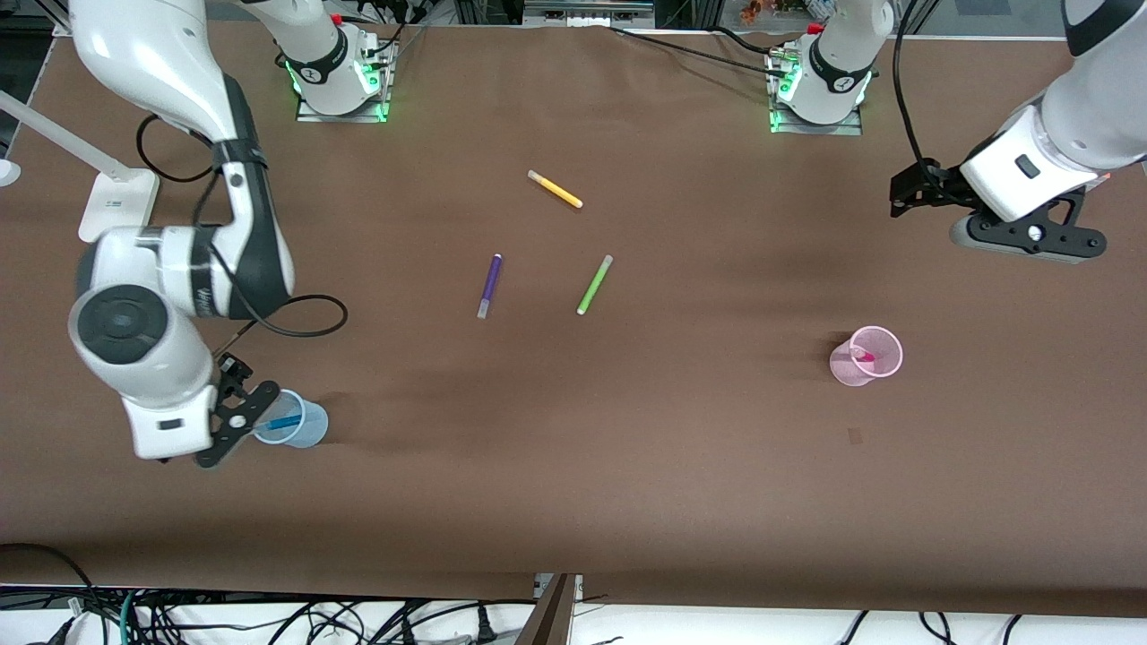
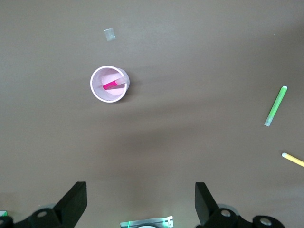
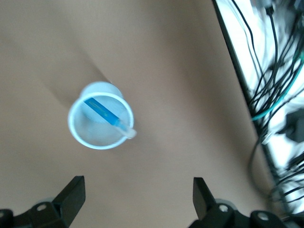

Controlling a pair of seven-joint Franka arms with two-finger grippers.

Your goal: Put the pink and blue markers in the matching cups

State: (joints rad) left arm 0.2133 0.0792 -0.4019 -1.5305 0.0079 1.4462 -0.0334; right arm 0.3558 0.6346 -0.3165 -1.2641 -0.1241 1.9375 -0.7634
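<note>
The pale blue cup point(image 1: 300, 423) stands near the right arm's end of the table, with the blue marker point(image 1: 285, 421) leaning inside it. In the right wrist view the cup point(image 3: 78, 128) holds the marker point(image 3: 105, 113), whose pale end rests on the rim. My right gripper point(image 1: 206, 448) point(image 3: 137, 199) hangs open and empty beside that cup. The pale pink cup point(image 1: 883, 351) point(image 2: 97, 90) stands toward the left arm's end with the pink marker point(image 1: 863, 356) point(image 2: 113, 85) inside. My left gripper point(image 1: 921, 193) point(image 2: 141, 202) is open and empty, high over the table, away from the pink cup.
A dark purple pen point(image 1: 489, 285), a lime green pen point(image 1: 594, 284) point(image 2: 276, 106) and a yellow pen point(image 1: 556, 189) point(image 2: 293, 159) lie mid-table, toward the bases. A white lamp foot point(image 1: 116, 202) stands at the right arm's end. Cables hang along the front edge point(image 3: 266, 95).
</note>
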